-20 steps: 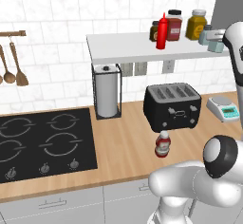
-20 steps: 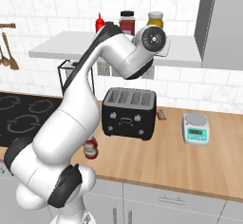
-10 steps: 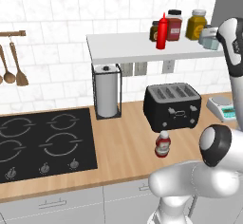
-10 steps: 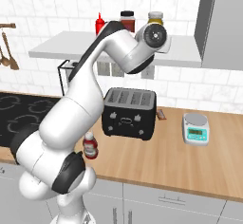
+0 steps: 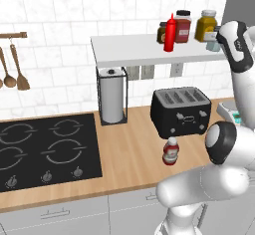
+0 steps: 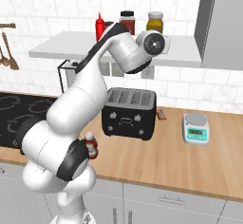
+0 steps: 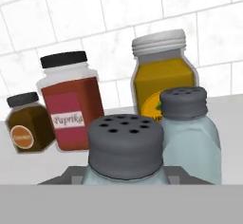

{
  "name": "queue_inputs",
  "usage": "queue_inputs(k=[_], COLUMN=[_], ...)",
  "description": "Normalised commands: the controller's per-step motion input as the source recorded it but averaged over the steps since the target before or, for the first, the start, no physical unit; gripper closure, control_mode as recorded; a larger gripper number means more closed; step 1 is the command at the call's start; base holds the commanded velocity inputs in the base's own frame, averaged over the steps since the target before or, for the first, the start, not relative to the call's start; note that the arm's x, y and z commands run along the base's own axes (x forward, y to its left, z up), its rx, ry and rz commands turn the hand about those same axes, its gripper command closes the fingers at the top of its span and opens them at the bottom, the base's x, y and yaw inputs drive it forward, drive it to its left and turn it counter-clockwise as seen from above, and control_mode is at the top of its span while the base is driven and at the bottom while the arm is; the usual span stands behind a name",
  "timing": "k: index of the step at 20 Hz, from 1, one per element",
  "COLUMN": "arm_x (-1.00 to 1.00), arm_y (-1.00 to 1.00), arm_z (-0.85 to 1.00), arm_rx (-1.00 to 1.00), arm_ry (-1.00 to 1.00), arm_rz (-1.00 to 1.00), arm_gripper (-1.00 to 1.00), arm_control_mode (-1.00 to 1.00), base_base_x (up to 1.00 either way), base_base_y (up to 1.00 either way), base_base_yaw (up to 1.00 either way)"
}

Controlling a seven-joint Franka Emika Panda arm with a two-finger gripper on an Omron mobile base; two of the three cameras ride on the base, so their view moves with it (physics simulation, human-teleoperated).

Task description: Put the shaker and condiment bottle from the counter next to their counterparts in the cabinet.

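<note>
Shaker: small pale blue-grey translucent shaker with a perforated grey cap [image 7: 126, 147], closest to the hand camera, held up at shelf height at the right end of the shelf.
Gripper: two-finger gripper [image 7: 124, 173] narrowed onto the shaker; dark finger parts show on either side of its body below the cap.
Counterpart shaker: second pale blue-grey shaker with a grey cap [image 7: 189, 130], upright just beside the held one and slightly behind it.
Yellow jar: glass jar of yellow powder with a pale screw lid [image 7: 163, 76], directly behind the counterpart shaker, against the tiled wall.
Paprika jar: red-filled jar with a black lid and a label reading Paprika [image 7: 67, 100], further along the shelf.
Small brown jar: dark squat jar with a black lid [image 7: 26, 122], beyond the paprika jar.
Squeeze bottle: tall slim red bottle with a pointed nozzle [image 5: 170, 33], upright on the shelf near the jars.
Cabinet: flat white wall shelf board [image 5: 129, 50] above the counter.
Condiment bottle: short squat red bottle with a white cap [image 5: 170, 152], upright on the long light-brown wooden counter [image 5: 127, 149], in front of the black toaster [image 5: 181, 111].
</note>
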Motion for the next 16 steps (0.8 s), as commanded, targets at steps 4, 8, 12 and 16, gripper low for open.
queue_inputs(k=[4,8,12,16], arm_x=[0.34,0.11,0.27,0.32], arm_y=[-0.11,0.0,-0.06,-0.03], arm_z=[-0.04,0.0,-0.02,-0.1], arm_rx=[-0.04,-0.02,-0.11,-0.11], arm_ry=[-0.02,0.0,0.0,0.0], arm_rz=[0.0,0.0,0.0,0.0], arm_gripper=[1.0,1.0,1.0,1.0], arm_control_mode=[-1.0,-1.0,-1.0,-1.0], base_base_x=[0.0,0.0,0.0,0.0], base_base_y=[0.0,0.0,0.0,0.0], base_base_yaw=[0.0,0.0,0.0,0.0])
